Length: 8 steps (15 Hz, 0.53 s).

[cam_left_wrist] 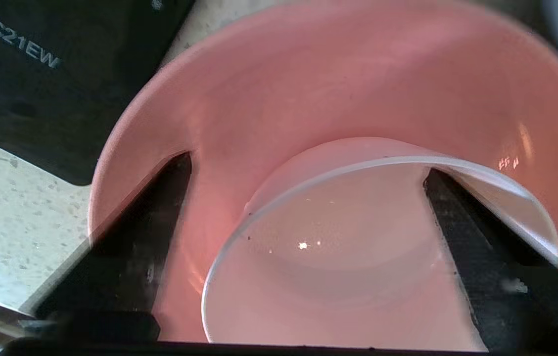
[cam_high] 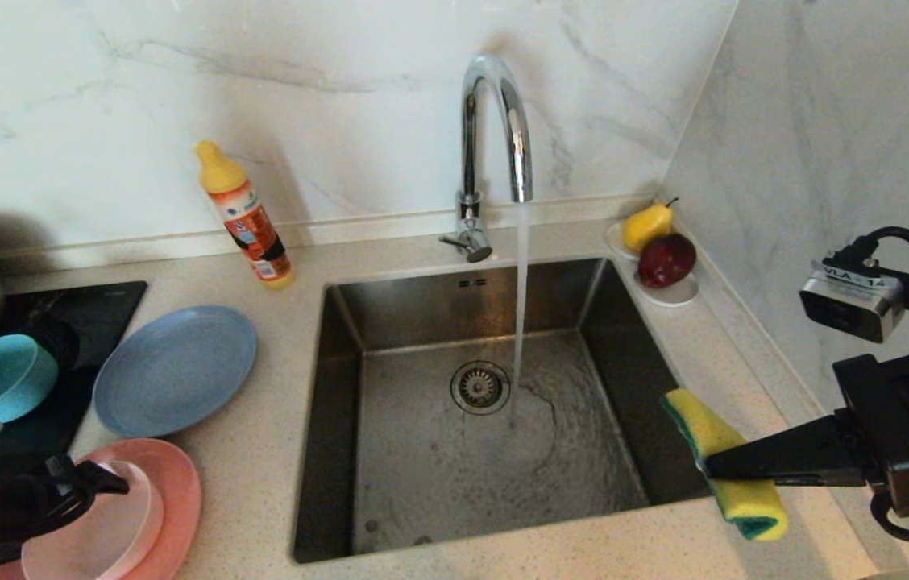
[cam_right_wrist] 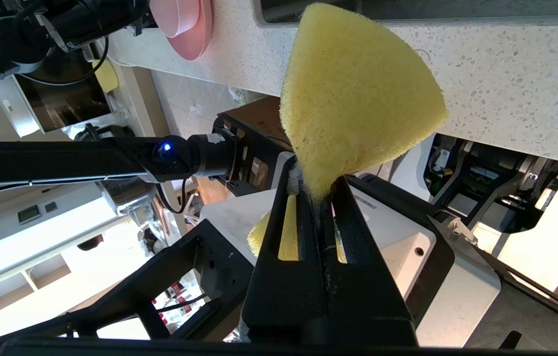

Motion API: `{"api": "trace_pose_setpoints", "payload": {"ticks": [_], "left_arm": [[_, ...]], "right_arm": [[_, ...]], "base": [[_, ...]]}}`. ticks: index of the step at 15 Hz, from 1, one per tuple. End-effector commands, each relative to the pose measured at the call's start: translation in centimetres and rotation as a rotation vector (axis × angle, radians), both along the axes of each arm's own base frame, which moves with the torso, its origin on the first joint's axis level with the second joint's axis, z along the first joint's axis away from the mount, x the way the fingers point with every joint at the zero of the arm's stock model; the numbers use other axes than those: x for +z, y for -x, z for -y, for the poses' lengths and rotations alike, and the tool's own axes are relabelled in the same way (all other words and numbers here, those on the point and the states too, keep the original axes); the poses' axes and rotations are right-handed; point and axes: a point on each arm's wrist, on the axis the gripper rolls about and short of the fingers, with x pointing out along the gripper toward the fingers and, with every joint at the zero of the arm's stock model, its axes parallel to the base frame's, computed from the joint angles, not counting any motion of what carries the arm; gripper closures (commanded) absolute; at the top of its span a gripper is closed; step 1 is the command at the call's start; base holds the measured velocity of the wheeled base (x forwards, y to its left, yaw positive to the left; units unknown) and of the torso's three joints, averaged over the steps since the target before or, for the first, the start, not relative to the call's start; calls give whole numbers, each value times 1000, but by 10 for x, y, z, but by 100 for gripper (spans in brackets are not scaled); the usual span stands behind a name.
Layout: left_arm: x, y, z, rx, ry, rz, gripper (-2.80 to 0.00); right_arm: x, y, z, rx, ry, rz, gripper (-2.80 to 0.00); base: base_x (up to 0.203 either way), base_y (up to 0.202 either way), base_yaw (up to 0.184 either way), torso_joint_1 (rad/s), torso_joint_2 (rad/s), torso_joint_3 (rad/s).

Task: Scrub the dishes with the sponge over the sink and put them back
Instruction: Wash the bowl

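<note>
The pale pink dish point(cam_high: 104, 528) lies in the salmon-pink plate point(cam_high: 176, 491) at the counter's near left. My left gripper point(cam_high: 104, 483) is low over them and open. In the left wrist view the gripper point(cam_left_wrist: 307, 163) straddles the dish point(cam_left_wrist: 338, 257): one finger point(cam_left_wrist: 150, 222) is outside on the salmon plate point(cam_left_wrist: 358, 74), the other finger point(cam_left_wrist: 477, 237) is inside the rim. A blue-grey plate point(cam_high: 176, 370) and a teal bowl point(cam_high: 7, 374) sit further back. My right gripper point(cam_high: 708, 466) is shut on the yellow-green sponge point(cam_high: 704, 431) at the sink's point(cam_high: 390, 306) near right corner, its jaws pinching the sponge point(cam_right_wrist: 358, 99).
Water runs from the chrome faucet point(cam_high: 495, 121) onto the basin floor beside the drain strainer point(cam_high: 479, 387). An orange detergent bottle point(cam_high: 249, 221) stands behind the plates. A white saucer point(cam_high: 676, 294) with a pear and an apple sits at the back right. A black cooktop point(cam_high: 92, 310) lies at left.
</note>
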Motion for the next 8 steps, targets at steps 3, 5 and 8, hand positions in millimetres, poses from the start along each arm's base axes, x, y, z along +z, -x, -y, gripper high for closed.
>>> {"api": "trace_pose_setpoints", "payload": {"ticks": [3, 5, 8], "left_arm": [[0, -1, -1, 14, 4, 4, 0], [-3, -2, -2, 16, 8, -8, 0], [-5, -4, -6, 24, 10, -14, 0]], "right_arm": [[-1, -1, -1, 2, -1, -10, 0], [0, -1, -1, 6, -5, -8, 0], [2, -1, -1, 6, -10, -3, 0]], "base": [[0, 0, 0, 0, 0, 0], [0, 0, 0, 0, 0, 0], [0, 0, 0, 0, 0, 0]]}}
